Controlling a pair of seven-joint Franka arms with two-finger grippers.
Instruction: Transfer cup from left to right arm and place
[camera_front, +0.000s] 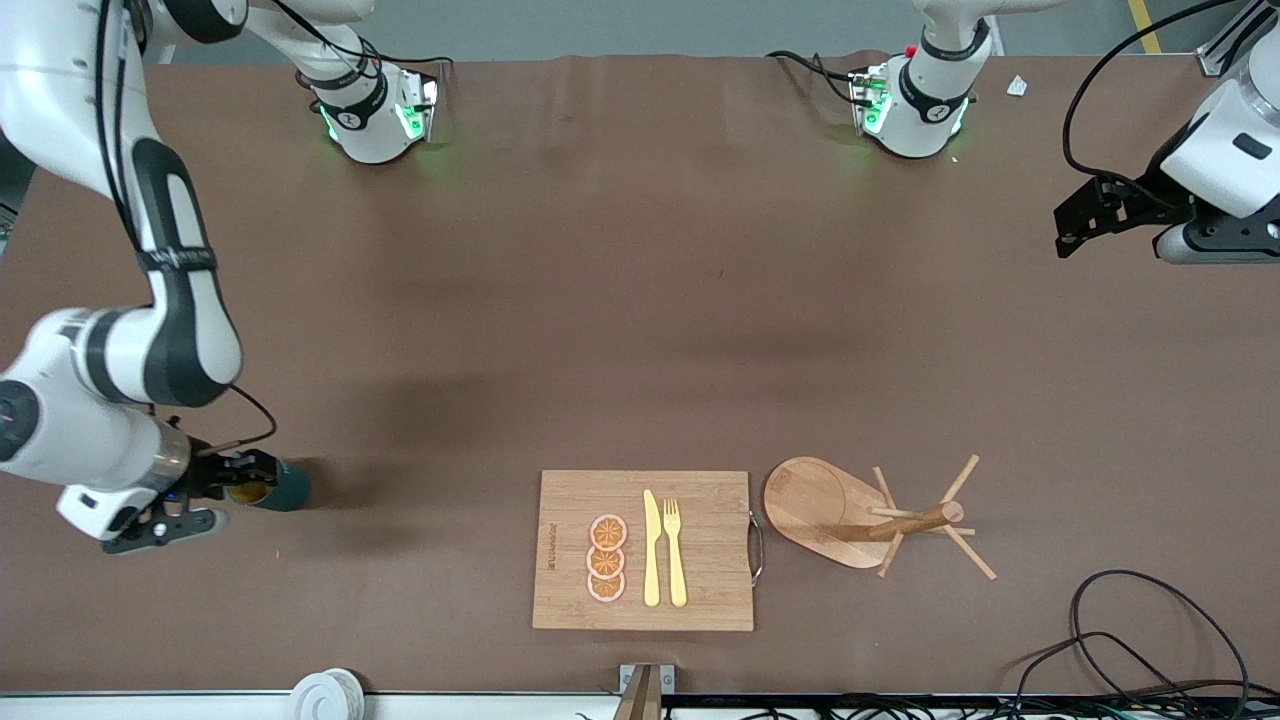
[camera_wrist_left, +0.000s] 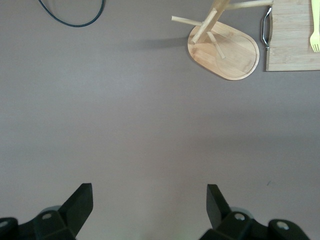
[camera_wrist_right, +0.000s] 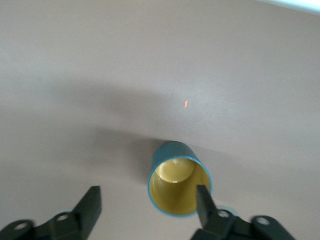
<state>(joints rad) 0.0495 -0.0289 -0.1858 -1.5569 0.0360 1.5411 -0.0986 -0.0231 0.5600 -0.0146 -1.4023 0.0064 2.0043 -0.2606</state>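
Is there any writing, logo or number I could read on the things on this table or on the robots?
Cutting board: a dark line of print runs along the edge toward the right arm's end, too small to read.
Arm bases: a small round mark on each, right arm and left arm, not readable.
Cup, wooden peg stand, knife, fork: no writing visible.
So nothing here can be quoted.

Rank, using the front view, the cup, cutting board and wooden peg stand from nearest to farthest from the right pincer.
1. Cup, at the right pincer.
2. Cutting board, mid-table.
3. Wooden peg stand, toward the left arm's end.
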